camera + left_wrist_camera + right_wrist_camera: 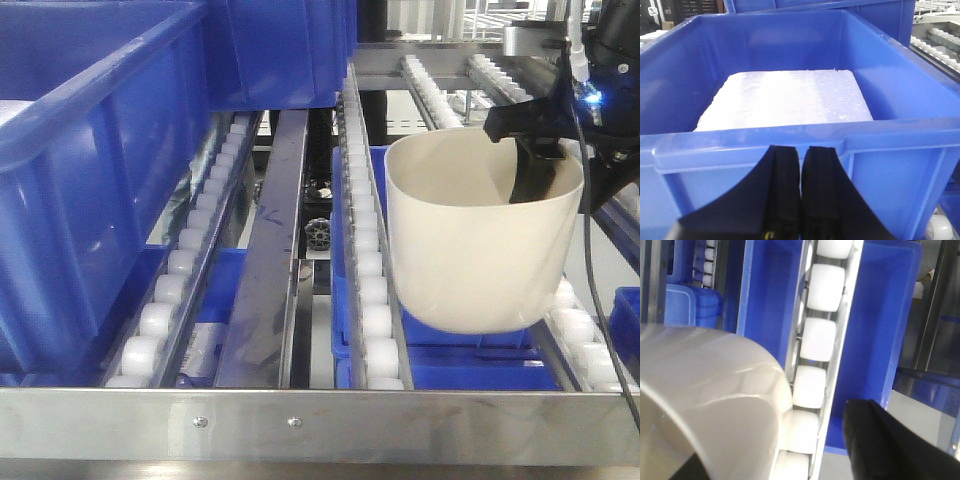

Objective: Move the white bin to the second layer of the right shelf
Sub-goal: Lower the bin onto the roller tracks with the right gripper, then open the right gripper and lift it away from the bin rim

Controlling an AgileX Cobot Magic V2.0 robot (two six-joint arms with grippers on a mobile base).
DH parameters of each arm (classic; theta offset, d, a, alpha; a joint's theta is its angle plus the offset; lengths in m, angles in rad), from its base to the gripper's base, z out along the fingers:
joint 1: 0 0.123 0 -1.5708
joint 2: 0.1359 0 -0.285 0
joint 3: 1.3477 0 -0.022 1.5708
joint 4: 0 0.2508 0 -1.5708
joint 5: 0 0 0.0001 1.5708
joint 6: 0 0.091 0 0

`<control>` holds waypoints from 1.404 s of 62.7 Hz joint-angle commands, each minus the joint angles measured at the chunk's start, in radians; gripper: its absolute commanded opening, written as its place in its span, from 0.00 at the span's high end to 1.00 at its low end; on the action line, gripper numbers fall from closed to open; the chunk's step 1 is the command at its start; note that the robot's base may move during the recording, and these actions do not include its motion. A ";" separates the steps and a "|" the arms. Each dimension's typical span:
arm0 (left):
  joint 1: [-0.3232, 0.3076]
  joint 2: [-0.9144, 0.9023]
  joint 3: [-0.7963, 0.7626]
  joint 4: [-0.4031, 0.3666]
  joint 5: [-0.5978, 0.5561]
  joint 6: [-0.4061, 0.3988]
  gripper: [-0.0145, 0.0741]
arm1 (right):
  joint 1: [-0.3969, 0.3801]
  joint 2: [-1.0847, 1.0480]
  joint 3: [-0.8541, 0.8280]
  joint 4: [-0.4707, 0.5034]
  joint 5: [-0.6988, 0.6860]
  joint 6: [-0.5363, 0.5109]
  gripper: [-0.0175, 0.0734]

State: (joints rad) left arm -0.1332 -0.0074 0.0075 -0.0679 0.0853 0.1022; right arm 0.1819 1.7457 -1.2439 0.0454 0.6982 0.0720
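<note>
White bin [470, 250] on right shelf second layer [375, 300], near right, right gripper [540, 160] open at far rim, finger inside. Left gripper [800, 195] clenched, empty. Risk: rolling downslope.

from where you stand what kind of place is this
Most likely a warehouse or factory picking area. Flow-rack lanes of white rollers run behind a riveted steel lip, blue crates sit around them, and a white bin rests on the rollers.
</note>
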 commanded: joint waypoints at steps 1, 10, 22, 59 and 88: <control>-0.005 -0.014 0.037 -0.006 -0.085 -0.003 0.74 | -0.006 -0.059 -0.032 0.006 -0.041 -0.004 0.29; -0.005 -0.014 0.037 -0.006 -0.085 -0.003 0.74 | -0.005 -0.059 -0.032 0.025 -0.041 -0.004 0.29; -0.005 -0.014 0.037 -0.006 -0.085 -0.003 0.74 | -0.001 -0.059 -0.032 0.038 -0.040 -0.004 0.29; -0.005 -0.014 0.037 -0.006 -0.085 -0.003 0.74 | 0.017 -0.093 -0.032 0.039 -0.036 -0.004 0.29; -0.005 -0.014 0.037 -0.006 -0.085 -0.003 0.74 | 0.017 -0.175 -0.032 0.039 -0.042 -0.004 0.29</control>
State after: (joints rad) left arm -0.1332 -0.0074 0.0075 -0.0679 0.0853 0.1022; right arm 0.1970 1.6381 -1.2439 0.0830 0.6965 0.0720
